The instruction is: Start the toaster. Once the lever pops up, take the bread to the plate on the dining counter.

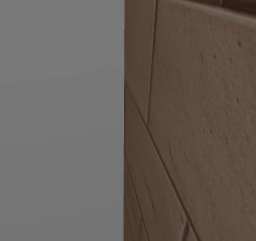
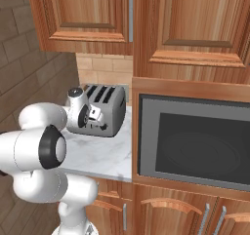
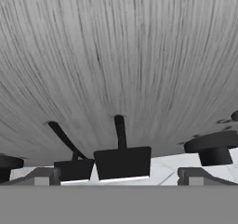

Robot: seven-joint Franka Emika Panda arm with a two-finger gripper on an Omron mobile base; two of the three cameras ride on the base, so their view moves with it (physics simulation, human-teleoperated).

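Presently, the largest items are noted first: wooden wall cabinets (image 2: 146,19) hang above, and a built-in microwave (image 2: 195,141) with a dark door is set to the right, its side rising at the right edge of the marbled worktop (image 2: 105,156). The toaster (image 2: 108,109) is seen in the right base view at the back of that worktop, just beside the microwave surround and near the brick wall (image 2: 29,63) on the left; its three top slots are visible, though whether the bread sits in them cannot be told. The arm is folded low and forward, so that the end effector (image 2: 93,117) is presented to the toaster's near end, presumably because the lever is mounted there. In the hand view the brushed metal face of the toaster lies very close, with a dark lever (image 3: 122,161) on its slot between the spread fingertips (image 3: 42,176) and a round knob (image 3: 214,148) off to one side. The end effector is held wide apart and grips nothing. The lever appears already pressed down, so the starting step is judged to be done; no further downward push on the lever tab would be called for.
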